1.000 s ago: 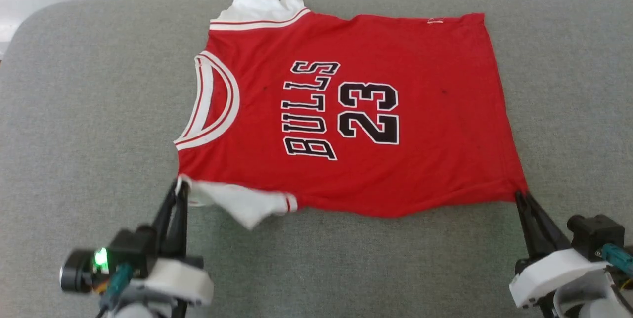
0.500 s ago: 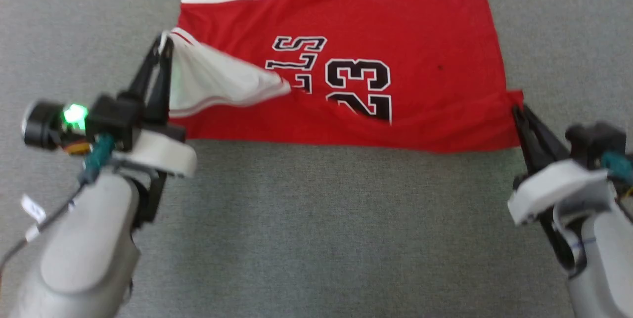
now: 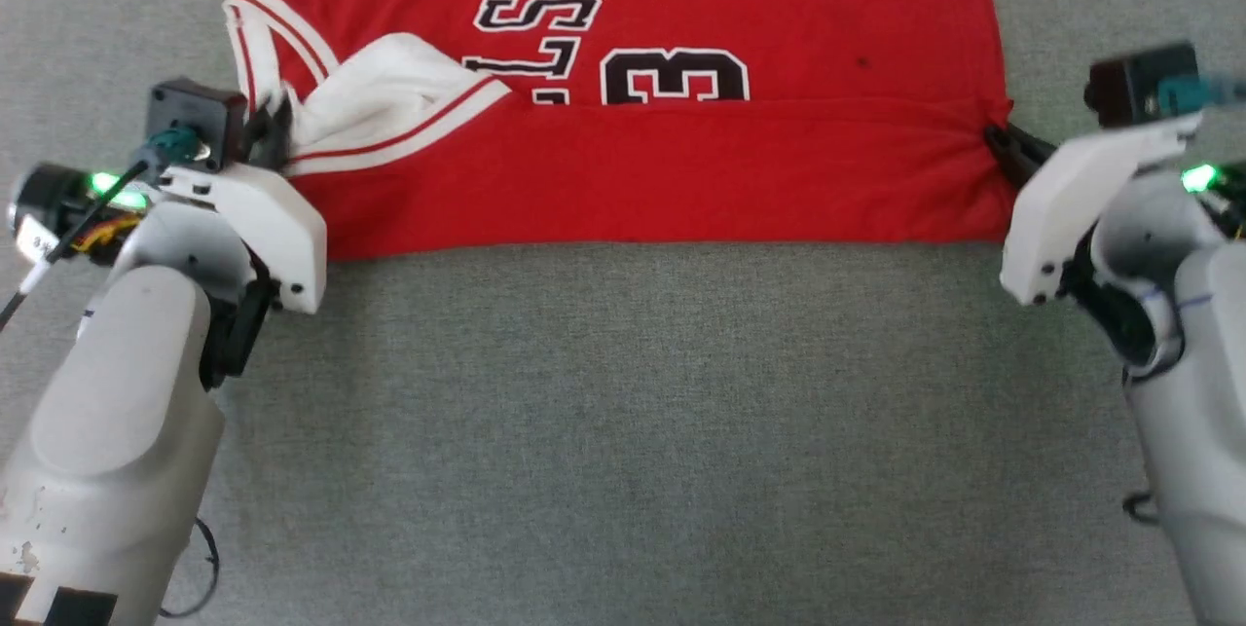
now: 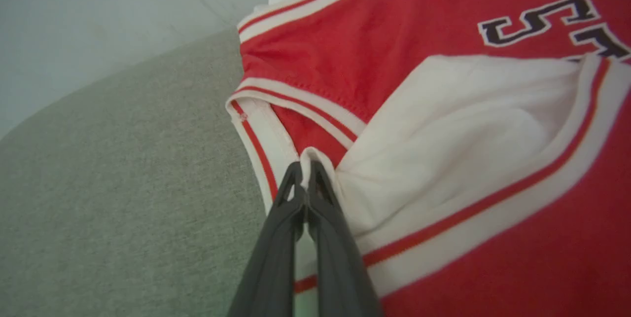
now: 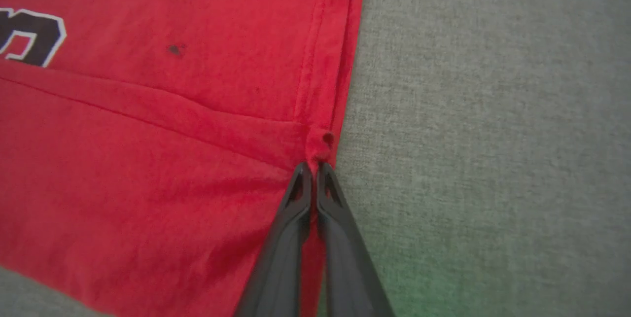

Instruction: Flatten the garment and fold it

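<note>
**Two grippers pinch a red jersey doubled over on itself**

A red jersey, the garment (image 3: 681,168), lies toward the far side of a grey fabric surface (image 3: 623,431). Its near part is doubled over, so the folded layer hides the near part of the black letters and number. At the left end, the left gripper (image 4: 305,171) is clenched on the striped trim, where a white sleeve (image 4: 468,124) bunches on top of the red cloth. At the right edge, the right gripper (image 5: 314,168) is clenched on the hem corner.

Likely risks from here:
- The bunched sleeve could end up crumpled inside the fold if the corners are laid down as they are.
- Uneven pull between the arms could skew the folded edge.
- Either thin pinch of cloth could slip free.
</note>
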Controlling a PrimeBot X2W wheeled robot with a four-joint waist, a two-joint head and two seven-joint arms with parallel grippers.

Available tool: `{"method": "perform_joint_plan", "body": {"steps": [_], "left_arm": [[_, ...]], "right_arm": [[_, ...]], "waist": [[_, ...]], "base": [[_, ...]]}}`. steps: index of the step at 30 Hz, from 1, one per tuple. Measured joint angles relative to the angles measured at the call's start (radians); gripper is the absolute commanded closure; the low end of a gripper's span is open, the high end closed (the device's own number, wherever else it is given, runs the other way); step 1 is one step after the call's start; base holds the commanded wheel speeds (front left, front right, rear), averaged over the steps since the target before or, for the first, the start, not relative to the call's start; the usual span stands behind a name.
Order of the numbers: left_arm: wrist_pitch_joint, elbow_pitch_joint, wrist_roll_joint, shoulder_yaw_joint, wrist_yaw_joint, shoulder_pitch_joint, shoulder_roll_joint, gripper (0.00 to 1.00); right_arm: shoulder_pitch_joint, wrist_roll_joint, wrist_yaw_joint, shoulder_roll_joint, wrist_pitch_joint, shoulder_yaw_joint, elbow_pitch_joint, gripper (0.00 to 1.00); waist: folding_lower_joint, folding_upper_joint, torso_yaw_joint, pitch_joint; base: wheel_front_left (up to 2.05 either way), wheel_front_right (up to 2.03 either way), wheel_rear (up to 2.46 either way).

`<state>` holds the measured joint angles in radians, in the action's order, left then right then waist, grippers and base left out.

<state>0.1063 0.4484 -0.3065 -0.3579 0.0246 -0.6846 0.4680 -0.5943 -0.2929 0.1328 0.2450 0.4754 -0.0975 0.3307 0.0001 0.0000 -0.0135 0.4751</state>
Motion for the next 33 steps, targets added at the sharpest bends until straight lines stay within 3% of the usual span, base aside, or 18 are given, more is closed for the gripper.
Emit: {"method": "perform_joint_plan", "body": {"steps": [4, 8, 9, 10, 11, 12, 18, 22, 26, 33], "left_arm": [[0.118, 0.024, -0.077, 0.003, -0.064, -0.026, 0.0, 1.0], [0.175, 0.02, -0.13, 0.014, -0.077, -0.039, -0.007, 1.0], [0.161, 0.013, -0.129, 0.017, -0.073, -0.039, -0.008, 0.74], [0.134, 0.008, -0.12, 0.019, -0.059, -0.033, -0.008, 0.33], [0.103, 0.005, -0.113, 0.023, -0.042, -0.022, -0.011, 0.0], [0.069, 0.0, -0.105, 0.026, -0.027, -0.01, -0.014, 0.0], [-0.177, -0.079, -0.076, 0.085, 0.091, 0.073, -0.04, 0.0], [-0.266, -0.121, -0.113, 0.141, 0.148, 0.171, -0.077, 0.0], [-0.27, -0.158, -0.184, 0.18, 0.181, 0.28, -0.131, 0.0], [-0.145, -0.207, -0.317, 0.234, 0.218, 0.372, -0.179, 0.0]], "right_arm": [[-0.054, -0.022, 0.0, 0.002, 0.188, 0.006, -0.01, 1.0], [-0.059, -0.025, 0.0, 0.002, 0.296, 0.027, -0.053, 1.0], [-0.052, -0.024, 0.0, 0.0, 0.296, 0.035, -0.066, 0.72], [-0.041, -0.023, 0.0, -0.002, 0.291, 0.043, -0.078, 0.6], [-0.026, -0.023, 0.0, -0.004, 0.28, 0.047, -0.092, 0.08], [-0.008, -0.023, 0.0, -0.008, 0.264, 0.056, -0.105, 0.0], [0.11, -0.014, 0.0, -0.037, 0.044, 0.084, -0.197, 0.0], [0.19, -0.006, 0.0, -0.076, -0.146, 0.103, -0.238, 0.0], [0.281, 0.001, 0.0, -0.131, -0.328, 0.109, -0.266, 0.0], [0.383, 0.0, 0.0, -0.181, -0.551, 0.078, -0.277, 0.0]], "waist": [[-0.0004, 0.0, -0.001, 0.013], [-0.0002, 0.0, 0.008, 0.007], [-0.0001, 0.0, 0.01, 0.004], [0.0, -0.0001, 0.012, 0.001], [0.0, 0.0, 0.014, -0.004], [0.0, 0.0, 0.016, -0.009], [-0.0001, 0.0, 0.023, -0.056], [-0.0002, 0.0, 0.025, -0.094], [-0.0002, 0.0, 0.023, -0.13], [-0.0003, 0.0, 0.002, -0.157]], "base": [[0.0, 0.0, 0.0], [0.0, 0.0, 0.0], [0.0, 0.0, 0.0], [0.0, 0.0, 0.0], [0.0, 0.0, 0.0], [0.0, 0.0, 0.0], [0.0, 0.0, 0.0], [0.0, 0.0, 0.0], [0.0, 0.0, 0.0], [0.0, 0.0, 0.0]]}}
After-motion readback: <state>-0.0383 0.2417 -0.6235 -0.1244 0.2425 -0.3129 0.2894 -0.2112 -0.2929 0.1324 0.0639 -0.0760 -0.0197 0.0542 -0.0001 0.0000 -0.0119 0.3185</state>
